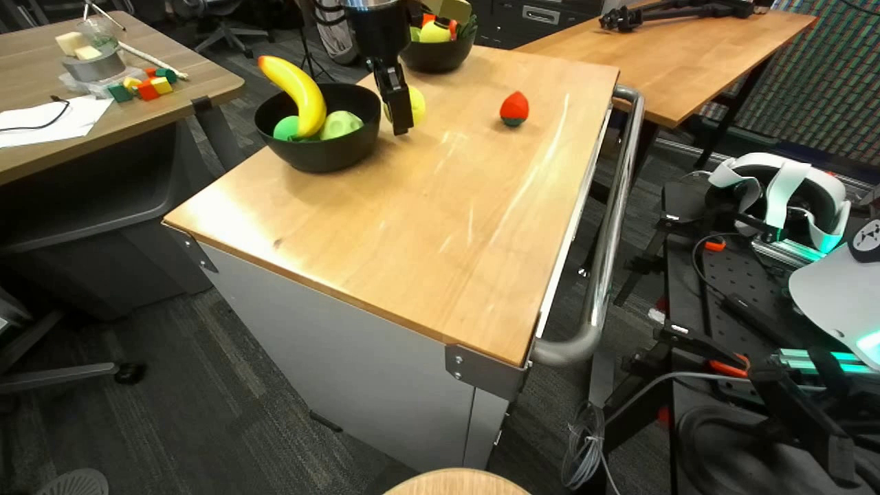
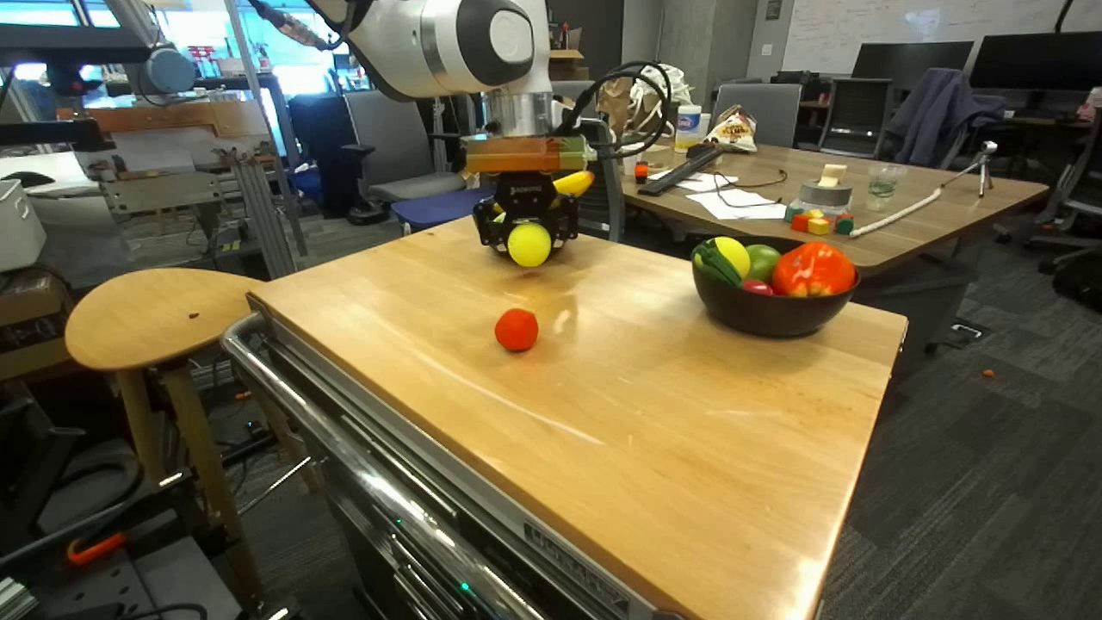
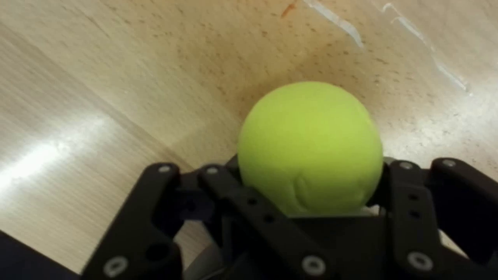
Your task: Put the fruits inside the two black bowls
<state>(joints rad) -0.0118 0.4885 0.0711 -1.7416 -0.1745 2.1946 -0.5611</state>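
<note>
In the wrist view the gripper (image 3: 310,172) has its fingers (image 3: 406,184) pressed in on either side of a round yellow-green fruit (image 3: 310,144), grasping it over the wooden tabletop (image 3: 128,70). In an exterior view that fruit is just beside a black bowl (image 1: 326,158), not in it; the bowl already carries a banana (image 1: 297,93), a pale green fruit (image 1: 342,125) and a small green fruit (image 1: 286,128). A red strawberry-shaped fruit (image 1: 514,107) sits loose on the wood, apart from both bowls. In an exterior view the second black bowl (image 2: 770,314) is well filled: a red-orange bell pepper (image 2: 814,269), a green lime-like fruit (image 2: 762,262) and a yellow fruit (image 2: 732,255) show among its load. Whether the grasped fruit is fully off the wood is hard to tell here. I judge the task nearly done: two pieces are left, the grasped one and then the red one.
</note>
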